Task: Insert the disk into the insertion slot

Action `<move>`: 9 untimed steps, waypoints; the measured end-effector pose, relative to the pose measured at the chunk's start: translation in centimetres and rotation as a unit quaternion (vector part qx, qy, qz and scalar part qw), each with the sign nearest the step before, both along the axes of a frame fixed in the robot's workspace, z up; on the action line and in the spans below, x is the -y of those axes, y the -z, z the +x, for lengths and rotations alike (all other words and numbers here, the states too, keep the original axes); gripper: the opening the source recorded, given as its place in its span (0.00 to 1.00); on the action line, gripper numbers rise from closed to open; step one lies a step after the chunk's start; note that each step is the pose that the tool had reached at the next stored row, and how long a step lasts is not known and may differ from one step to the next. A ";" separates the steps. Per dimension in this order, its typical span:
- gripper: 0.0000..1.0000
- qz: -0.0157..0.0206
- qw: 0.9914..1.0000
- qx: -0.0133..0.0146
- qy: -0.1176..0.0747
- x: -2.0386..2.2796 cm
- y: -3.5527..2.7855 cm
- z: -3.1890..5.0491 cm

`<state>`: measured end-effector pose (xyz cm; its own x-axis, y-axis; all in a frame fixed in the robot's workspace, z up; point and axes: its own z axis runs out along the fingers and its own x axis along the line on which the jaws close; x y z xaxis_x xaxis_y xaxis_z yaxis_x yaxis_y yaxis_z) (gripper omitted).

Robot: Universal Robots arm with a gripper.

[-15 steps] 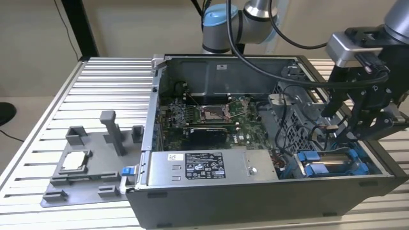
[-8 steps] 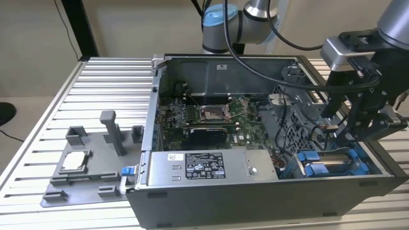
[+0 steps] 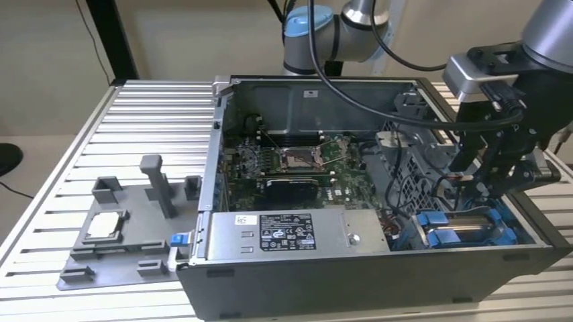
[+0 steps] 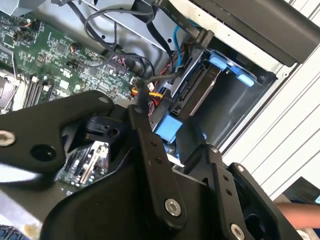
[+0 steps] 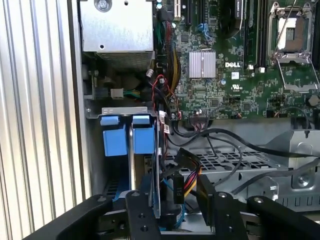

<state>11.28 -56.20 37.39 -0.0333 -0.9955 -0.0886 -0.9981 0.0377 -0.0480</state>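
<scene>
Closest to my wrist cameras is the gripper [image 5: 177, 196] [image 4: 175, 132]. Its 2 black fingers [image 5: 135, 215] are spread apart and clamp nothing. It hangs just above the disk [image 5: 143, 140]. In the exterior view the gripper [image 3: 490, 184] sits over the corner of the computer case [image 3: 358, 282] at that view's right.

The disk [image 3: 465, 227] is down inside the insertion slot [image 3: 524, 231], silver metal between bright blue carrier pieces. In the first wrist view, 2 blue tabs stand side by side against the grey wall of the insertion slot [image 5: 94, 150]. In the second wrist view the disk [image 4: 200, 92] shows as a dark slab between blue parts, lying in the dark grey insertion slot [image 4: 235, 115]. I cannot tell whether it is fully seated.

Just past the slot, a bundle of black, red and yellow cables [image 5: 210, 137] runs across a perforated metal plate. Beyond them lies the green motherboard [image 5: 225, 85] [image 3: 268, 161] with the square processor socket [image 5: 292, 42] [image 3: 296, 157]. The long grey power supply box [image 3: 286, 231] [image 5: 117, 25] lies along the case wall beside the slot.

Outside the case, on the exterior view's left, a grey fixture tray [image 3: 134, 261] carries 1 small silver chip [image 3: 103, 225] on the ribbed aluminium table [image 3: 152, 114]. Farthest back, the arm's blue-capped joint [image 3: 309, 23] rises behind the case.
</scene>
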 end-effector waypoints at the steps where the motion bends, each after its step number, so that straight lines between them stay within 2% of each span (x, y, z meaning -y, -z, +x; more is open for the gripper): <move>1: 1.00 0.000 1.000 0.000 0.000 -0.01 0.03 -0.01; 9: 1.00 0.001 1.000 0.001 0.000 -0.38 0.18 -0.02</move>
<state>11.26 -55.82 37.21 -0.0332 -0.9954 -0.0899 -0.9980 0.0378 -0.0507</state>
